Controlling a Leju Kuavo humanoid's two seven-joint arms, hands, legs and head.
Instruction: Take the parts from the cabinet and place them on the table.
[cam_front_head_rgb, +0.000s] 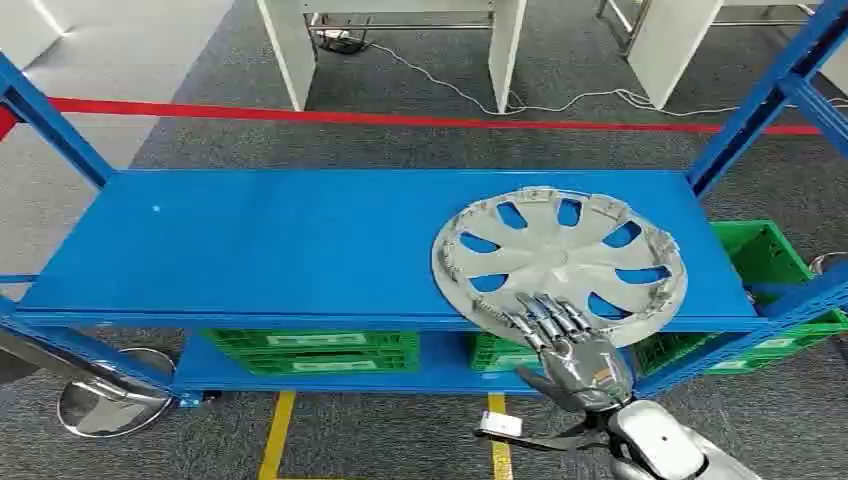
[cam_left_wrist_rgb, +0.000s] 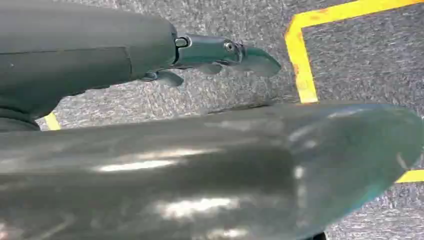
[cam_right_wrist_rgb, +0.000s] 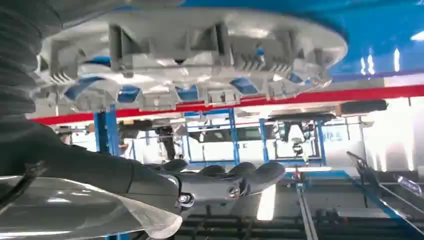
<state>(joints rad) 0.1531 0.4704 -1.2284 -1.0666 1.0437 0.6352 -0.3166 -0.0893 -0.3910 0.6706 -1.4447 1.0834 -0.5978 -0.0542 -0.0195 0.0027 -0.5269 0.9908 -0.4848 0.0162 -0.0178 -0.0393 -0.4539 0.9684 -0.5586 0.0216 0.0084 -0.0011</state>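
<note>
Head view. A silver wheel cover (cam_front_head_rgb: 560, 262) lies inner side up on the blue shelf (cam_front_head_rgb: 280, 250) of the cabinet, toward its right end, its near rim overhanging the front edge. The right hand (cam_front_head_rgb: 565, 340) reaches up from below, fingers extended and held above the cover's near rim — not touching it, and no closed grip is visible from here. Green crates (cam_front_head_rgb: 312, 350) sit on the lower shelf, and another green crate (cam_front_head_rgb: 765, 255) stands past the right upright. A red line (cam_front_head_rgb: 400, 118) crosses the grey carpet behind the cabinet; yellow floor tape (cam_front_head_rgb: 278, 432) runs in front.

Left wrist view. The left hand (cam_left_wrist_rgb: 220, 52) hangs over grey carpet with yellow tape (cam_left_wrist_rgb: 300, 55), its dark fingers stretched fairly straight with nothing between them. A blurred grey body part fills the foreground.

Right wrist view. This view adds what the head view cannot — the ribbed clips on the cover (cam_right_wrist_rgb: 195, 55) seen edge-on, with the blue shelf (cam_right_wrist_rgb: 385, 30) beyond it. The right hand's dark fingers (cam_right_wrist_rgb: 240, 177) sit clearly apart from the cover here, extended side by side and holding nothing.
</note>
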